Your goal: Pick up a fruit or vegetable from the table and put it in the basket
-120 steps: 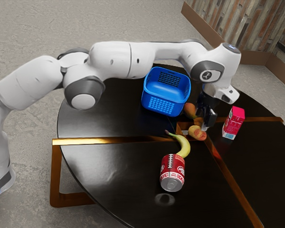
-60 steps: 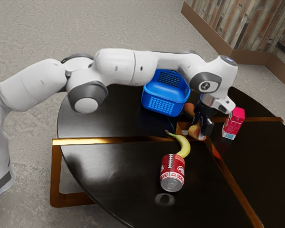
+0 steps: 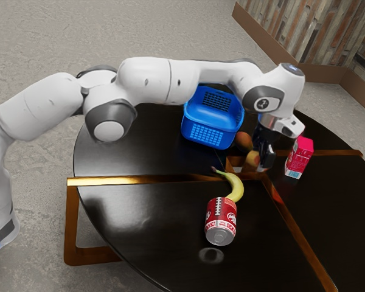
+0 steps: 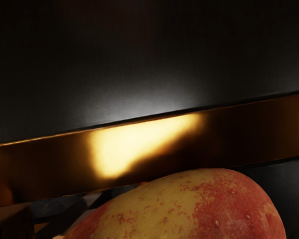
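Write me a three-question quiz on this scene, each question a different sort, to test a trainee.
1. True or false: the tool has red-and-yellow produce between its fingers.
2. Fill in the colour: the produce is meant for the ____ basket.
3. Which lies nearest the can?
A) the carton
B) the banana
C) the basket

Key: 1. true; 2. blue; 3. B

The arm (image 3: pixel 152 79) extends from the exterior view's left toward its right, elbow bent, with the two-finger gripper (image 3: pixel 260 162) directed downward and its fingers (image 3: pixel 268 159) clamped.
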